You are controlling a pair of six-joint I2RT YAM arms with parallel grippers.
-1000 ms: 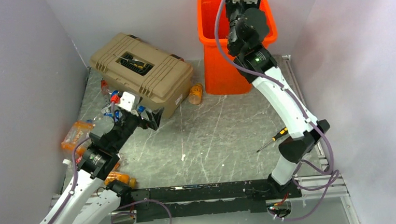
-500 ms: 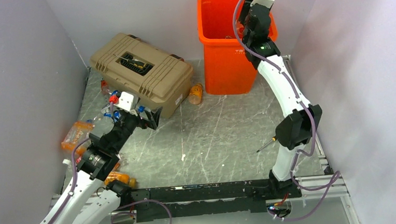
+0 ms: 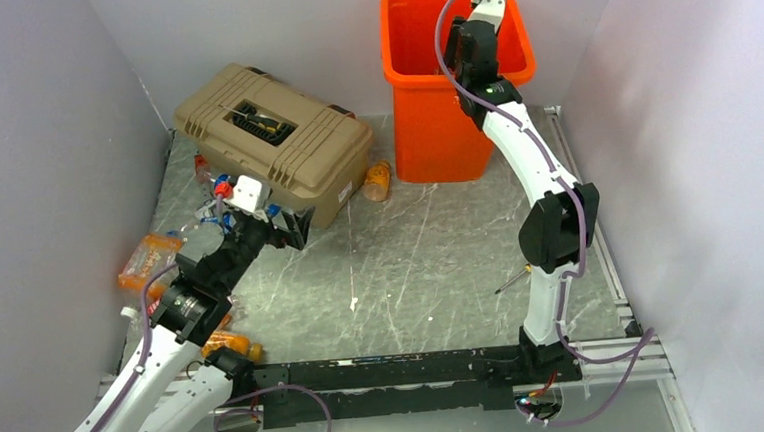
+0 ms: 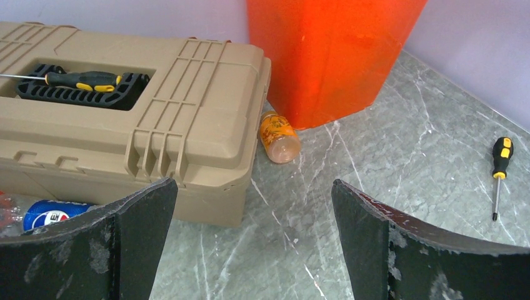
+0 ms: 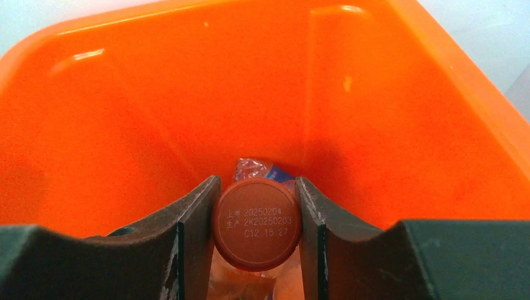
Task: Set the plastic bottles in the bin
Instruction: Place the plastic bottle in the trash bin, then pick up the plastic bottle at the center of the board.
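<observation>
The orange bin [image 3: 422,123] stands at the back of the table. My right gripper [image 3: 461,61] reaches over its rim and points nearly level inside. In the right wrist view my right gripper [image 5: 256,187] is shut on a plastic bottle by its red-brown cap [image 5: 257,224], inside the bin. A crumpled bottle with a blue label [image 5: 262,169] lies at the bottom. My left gripper [image 3: 294,226] is open and empty [image 4: 253,187] near the toolbox's front corner. An orange bottle [image 3: 377,181] lies between toolbox and bin [image 4: 279,136].
A tan toolbox [image 3: 273,132] sits at the back left with a screwdriver [image 4: 81,80] in its lid recess. Several more bottles [image 3: 148,260] lie along the left wall, one with a blue label [image 4: 53,212]. A yellow-handled screwdriver [image 4: 500,162] lies on the right.
My right arm has swung its wrist back over the bin and lowered the gripper into it, still holding the bottle. My left arm has not moved.
</observation>
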